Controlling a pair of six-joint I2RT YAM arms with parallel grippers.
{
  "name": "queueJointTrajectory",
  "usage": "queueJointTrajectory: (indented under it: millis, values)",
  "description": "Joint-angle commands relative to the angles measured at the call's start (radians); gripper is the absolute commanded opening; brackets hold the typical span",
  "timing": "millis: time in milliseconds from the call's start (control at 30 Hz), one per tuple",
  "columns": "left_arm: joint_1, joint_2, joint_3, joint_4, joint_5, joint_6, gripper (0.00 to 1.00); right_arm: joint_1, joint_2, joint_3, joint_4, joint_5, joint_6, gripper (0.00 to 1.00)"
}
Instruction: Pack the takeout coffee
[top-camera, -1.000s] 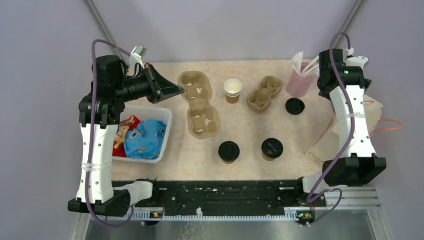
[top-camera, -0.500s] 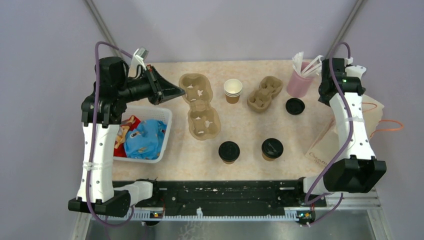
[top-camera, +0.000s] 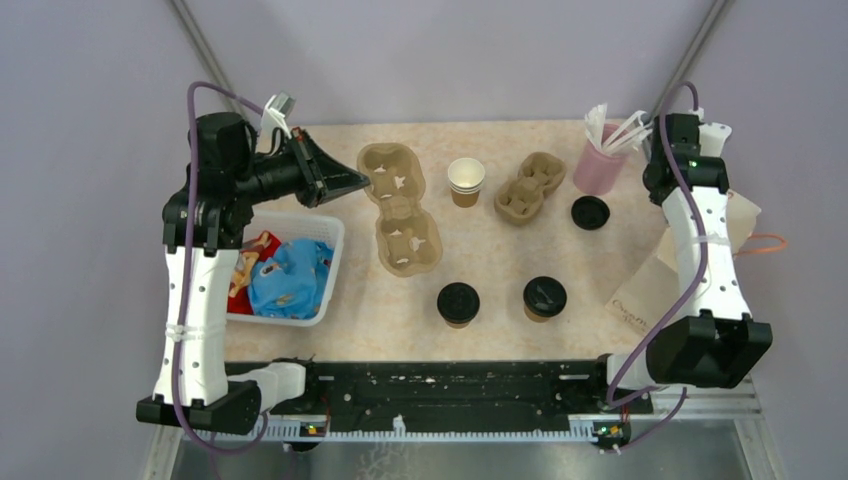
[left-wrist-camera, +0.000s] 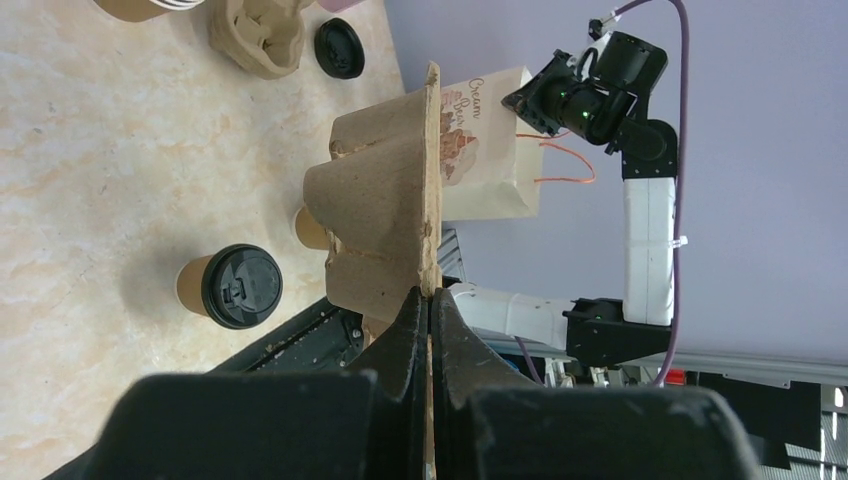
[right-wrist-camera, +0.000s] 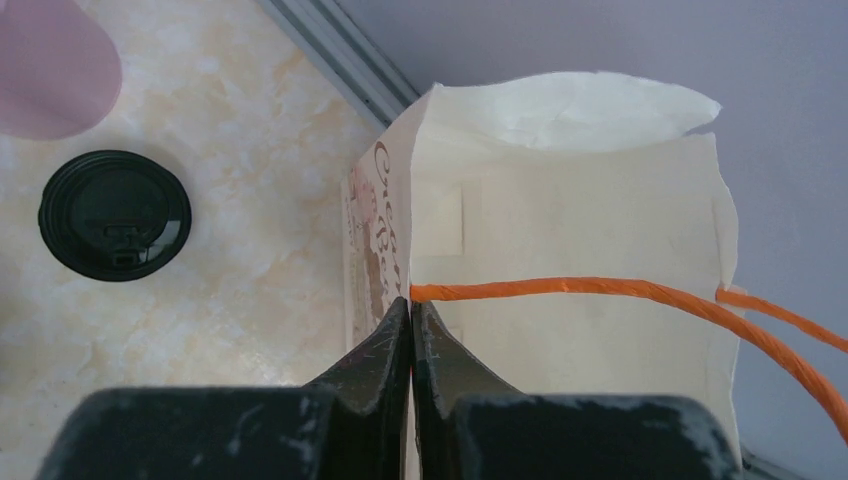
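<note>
Two takeout coffee cups with black lids stand near the front, one (top-camera: 458, 303) left of the other (top-camera: 544, 298); the left wrist view shows one (left-wrist-camera: 230, 287) in full. My left gripper (top-camera: 362, 183) is shut on the left rim of the brown two-cup carrier (top-camera: 402, 208), seen edge-on in the left wrist view (left-wrist-camera: 375, 210). At the table's right edge my right gripper (right-wrist-camera: 411, 305) is shut on the side wall of the white paper bag (right-wrist-camera: 560, 220), just below its orange handle (right-wrist-camera: 600, 290). The bag (top-camera: 742, 215) stands partly open.
A stack of open paper cups (top-camera: 466, 180), a smaller pulp carrier (top-camera: 530, 187), a loose black lid (top-camera: 590, 212) and a pink cup of white sticks (top-camera: 598, 165) sit at the back. A white basket (top-camera: 331, 262) of colourful items stands front left.
My right gripper went from open to shut on the bag's wall, and the right arm came down slightly. The left arm and carrier stayed put.
</note>
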Motion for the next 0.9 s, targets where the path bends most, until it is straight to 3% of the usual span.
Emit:
queueJointTrajectory:
  millis: [0, 67, 167, 333, 467, 533, 700, 867]
  values:
    - [0.003, -0.036, 0.002, 0.062, -0.006, 0.0, 0.0, -0.009, -0.061, 0.094, 0.038, -0.017, -0.137, 0.0]
    - [0.003, -0.044, -0.002, 0.064, -0.006, -0.002, 0.0, -0.008, -0.08, 0.144, 0.044, -0.028, -0.225, 0.0]
    - [0.003, -0.057, -0.004, 0.067, -0.01, 0.0, 0.0, -0.008, -0.138, 0.22, 0.091, -0.169, -0.401, 0.0]
    - [0.003, -0.092, -0.029, 0.062, -0.025, 0.007, 0.0, -0.007, -0.291, 0.254, 0.293, -0.624, -0.585, 0.0]
    - [0.003, -0.132, -0.055, 0.057, -0.038, 0.01, 0.0, -0.004, -0.311, 0.313, 0.339, -1.122, -0.608, 0.0]
    - [0.003, -0.152, -0.057, 0.051, -0.049, 0.015, 0.0, 0.011, -0.327, 0.292, 0.413, -1.288, -0.578, 0.0]
    - [0.003, -0.195, -0.042, 0.027, -0.087, 0.037, 0.0, 0.061, -0.304, 0.287, 0.543, -1.499, -0.496, 0.0]
    - [0.003, -0.213, -0.016, -0.006, -0.125, 0.055, 0.0, 0.224, -0.223, 0.363, 0.502, -1.516, -0.54, 0.0]
